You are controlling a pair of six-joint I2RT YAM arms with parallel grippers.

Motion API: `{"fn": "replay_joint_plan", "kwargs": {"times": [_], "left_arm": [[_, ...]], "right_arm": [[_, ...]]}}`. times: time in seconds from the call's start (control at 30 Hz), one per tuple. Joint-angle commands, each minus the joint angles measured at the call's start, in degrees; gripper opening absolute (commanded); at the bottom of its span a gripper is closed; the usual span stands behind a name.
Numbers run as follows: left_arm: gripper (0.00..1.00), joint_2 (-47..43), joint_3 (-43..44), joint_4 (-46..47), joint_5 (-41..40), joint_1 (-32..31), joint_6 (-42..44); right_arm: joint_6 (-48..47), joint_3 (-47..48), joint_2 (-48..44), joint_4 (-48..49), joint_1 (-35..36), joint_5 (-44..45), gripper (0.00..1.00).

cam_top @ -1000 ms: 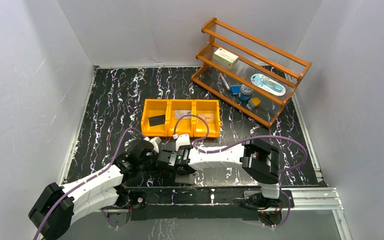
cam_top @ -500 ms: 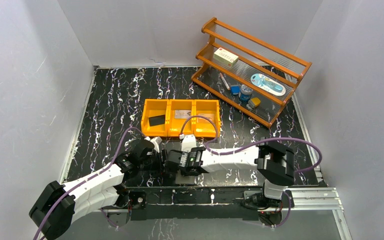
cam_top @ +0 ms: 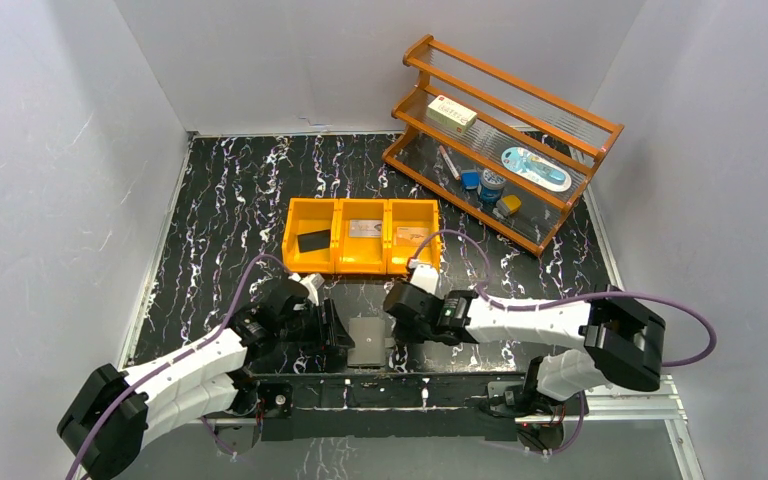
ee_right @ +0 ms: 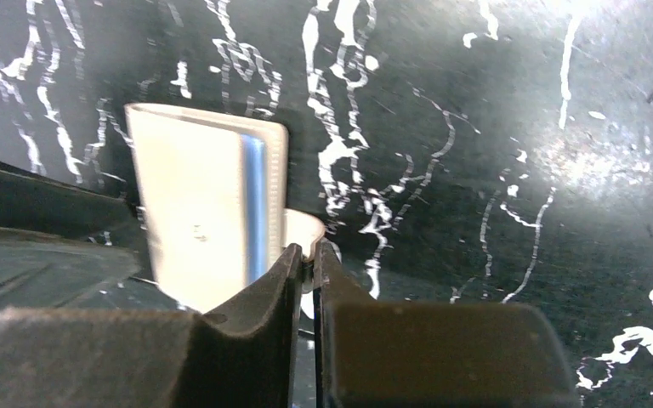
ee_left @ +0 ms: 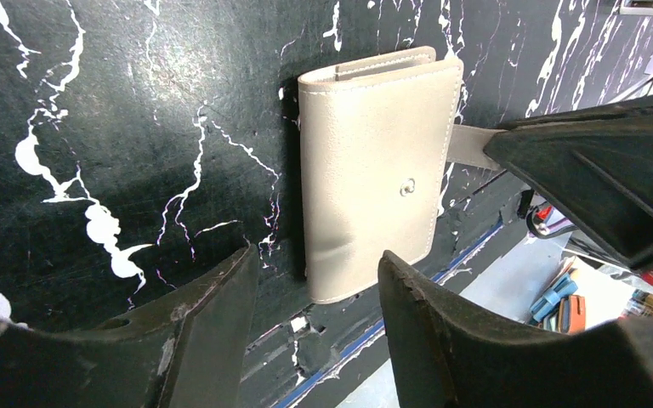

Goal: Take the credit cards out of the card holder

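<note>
Low in the overhead frame's centre, the closed card holder (cam_top: 368, 342), long axis running up the left wrist frame, is being pinched by its side tab (ee_left: 469, 146) in the right hand (ee_right: 306, 251), while the left hand (ee_left: 315, 255) is being held, fingers apart, at its lower end.

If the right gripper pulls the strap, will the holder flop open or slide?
The holder probably slides: it looks thin and light on a glossy table. Its strap, pinched by the right gripper, looks soft, likely bending before the holder opens.
</note>
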Motion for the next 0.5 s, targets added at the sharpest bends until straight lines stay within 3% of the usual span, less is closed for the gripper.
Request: {"fn": "replay_joint_plan", "kwargs": {"times": [0.0,0.1,0.47], "left_arm": [[0.54,0.9,1.35,-5.19,-1.76,-0.13,2.1],[0.55,1.86,2.33,-5.52,-1.59,-0.14,2.79],[0.56,2.95,3.89,-6.94,-2.08,-0.14,3.48]], "right_arm": [[2.73,-5.5,-3.62,6.34,-1.42,-2.4,0.17],[1.38,-7.96,-4.33,9.68,-3.85,-5.66,0.23],[-0.58,-8.38,-1.61,13.46,-6.47,-12.23,0.31]]}}
